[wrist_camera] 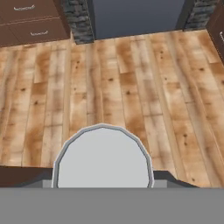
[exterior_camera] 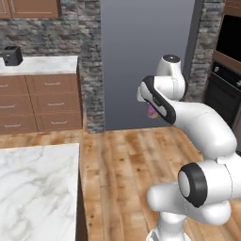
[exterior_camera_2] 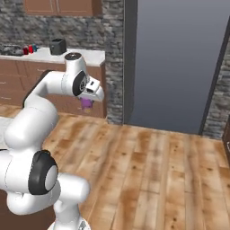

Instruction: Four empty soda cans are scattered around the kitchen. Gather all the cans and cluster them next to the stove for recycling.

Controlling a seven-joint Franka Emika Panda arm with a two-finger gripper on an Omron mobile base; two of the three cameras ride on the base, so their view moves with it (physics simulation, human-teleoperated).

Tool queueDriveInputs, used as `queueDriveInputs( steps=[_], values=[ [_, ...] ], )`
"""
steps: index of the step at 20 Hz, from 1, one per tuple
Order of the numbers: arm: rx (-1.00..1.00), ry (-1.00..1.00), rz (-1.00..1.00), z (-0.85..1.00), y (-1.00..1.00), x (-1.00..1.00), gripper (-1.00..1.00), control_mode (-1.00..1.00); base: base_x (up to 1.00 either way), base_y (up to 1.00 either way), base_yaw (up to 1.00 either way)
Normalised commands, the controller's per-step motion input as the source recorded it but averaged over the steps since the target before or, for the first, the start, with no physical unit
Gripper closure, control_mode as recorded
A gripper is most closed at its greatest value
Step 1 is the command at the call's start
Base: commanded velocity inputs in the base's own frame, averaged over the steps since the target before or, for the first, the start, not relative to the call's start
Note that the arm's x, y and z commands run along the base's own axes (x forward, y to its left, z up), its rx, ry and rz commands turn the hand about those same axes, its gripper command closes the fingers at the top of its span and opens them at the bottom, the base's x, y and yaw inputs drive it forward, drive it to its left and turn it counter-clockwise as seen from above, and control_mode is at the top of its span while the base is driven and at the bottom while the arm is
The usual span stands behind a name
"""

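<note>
From the left base camera, the gripper (exterior_camera: 149, 109) hangs over the wood plank floor (exterior_camera: 127, 164) with a purple-pink soda can (exterior_camera: 151, 111) clamped beneath it, before a tall grey panel (exterior_camera: 146, 56). From the right base camera, the can (exterior_camera_2: 86, 103) shows under the gripper (exterior_camera_2: 88, 101), near a marble counter (exterior_camera_2: 67, 55) carrying a dark toaster (exterior_camera_2: 57, 46). The hand camera looks down on the can's silver top (wrist_camera: 103, 158), held between the fingers above floorboards.

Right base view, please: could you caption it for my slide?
Gripper carrying a purple can over the wood floor.
</note>
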Motion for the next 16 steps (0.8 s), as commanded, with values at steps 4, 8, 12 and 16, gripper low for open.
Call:
queueDriveInputs(
  steps=[4,8,12,16],
  values=[
    [0.0,0.0,0.0,0.0,0.0,0.0,1.0,1.0,1.0,-0.27,0.0],
    [0.0,0.0,0.0,0.0,0.0,0.0,1.0,1.0,1.0,-0.26,0.02],
    [0.0,0.0,0.0,0.0,0.0,0.0,1.0,1.0,1.0,-0.28,0.1],
    [0.0,0.0,0.0,0.0,0.0,0.0,1.0,1.0,1.0,-0.28,0.17]
  ],
)
